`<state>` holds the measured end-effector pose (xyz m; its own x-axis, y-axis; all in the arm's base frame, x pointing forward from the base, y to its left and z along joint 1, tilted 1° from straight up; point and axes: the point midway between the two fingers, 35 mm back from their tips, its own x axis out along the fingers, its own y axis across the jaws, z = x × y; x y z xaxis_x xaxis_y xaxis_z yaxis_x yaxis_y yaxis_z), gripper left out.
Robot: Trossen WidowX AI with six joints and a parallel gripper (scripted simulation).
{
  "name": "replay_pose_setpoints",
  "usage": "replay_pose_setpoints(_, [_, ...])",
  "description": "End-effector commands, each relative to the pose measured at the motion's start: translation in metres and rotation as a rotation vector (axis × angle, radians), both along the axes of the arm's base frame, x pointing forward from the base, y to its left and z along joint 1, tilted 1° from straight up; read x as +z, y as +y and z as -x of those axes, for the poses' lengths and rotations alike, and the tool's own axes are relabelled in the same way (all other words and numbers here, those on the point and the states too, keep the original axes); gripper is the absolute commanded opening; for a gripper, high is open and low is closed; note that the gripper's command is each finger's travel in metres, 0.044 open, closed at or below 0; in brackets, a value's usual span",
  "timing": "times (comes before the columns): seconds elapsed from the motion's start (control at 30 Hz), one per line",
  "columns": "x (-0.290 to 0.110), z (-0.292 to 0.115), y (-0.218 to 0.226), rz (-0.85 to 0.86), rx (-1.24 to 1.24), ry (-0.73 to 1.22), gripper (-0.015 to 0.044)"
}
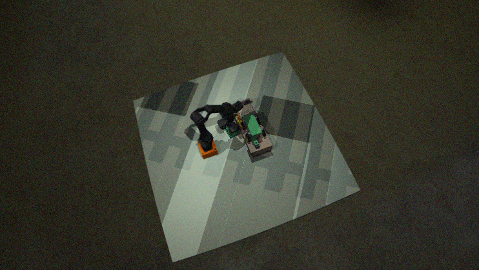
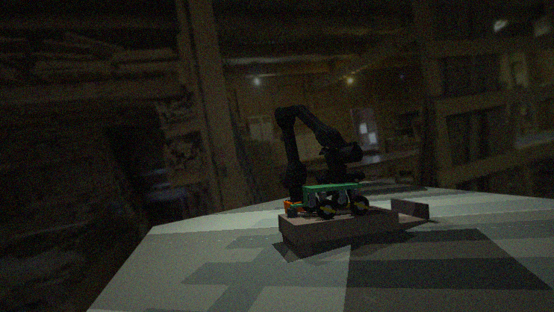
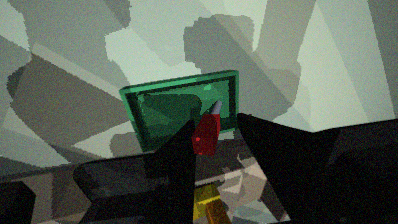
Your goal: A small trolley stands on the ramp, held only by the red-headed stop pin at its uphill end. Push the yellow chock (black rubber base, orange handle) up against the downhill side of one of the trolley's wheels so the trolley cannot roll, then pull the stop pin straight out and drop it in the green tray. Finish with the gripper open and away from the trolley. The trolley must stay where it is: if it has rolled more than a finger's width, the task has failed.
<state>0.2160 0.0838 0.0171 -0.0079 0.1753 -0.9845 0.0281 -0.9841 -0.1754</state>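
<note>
In the wrist view my gripper point(image 3: 215, 121) is open, its dark fingers apart. The red-headed stop pin point(image 3: 206, 135) hangs between them, touching the left finger, with a gap to the right finger. Its grey tip points down over the green tray point(image 3: 175, 88) below. The yellow chock point(image 3: 204, 198) point(image 1: 239, 119) with its orange handle point(image 3: 218, 215) sits on the ramp at the bottom of the wrist view. The green-decked trolley point(image 1: 254, 125) point(image 2: 331, 188) stands on the ramp point(image 1: 259, 148) point(image 2: 329, 229) with its wheels on the slope.
The arm's orange base point(image 1: 207, 149) stands left of the tray. A low wall point(image 2: 410, 208) closes the ramp's downhill end. The patterned grey floor mat point(image 1: 234, 207) ends at dark ground on all sides.
</note>
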Motion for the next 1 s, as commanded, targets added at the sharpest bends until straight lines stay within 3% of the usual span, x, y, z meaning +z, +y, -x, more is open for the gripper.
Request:
replay_pose_setpoints(0.0, [-0.002,0.0,-0.003,-0.005,0.001,0.001,0.019])
replay_pose_setpoints(0.97, [-0.012,-0.001,-0.02,-0.003,0.001,0.001,0.019])
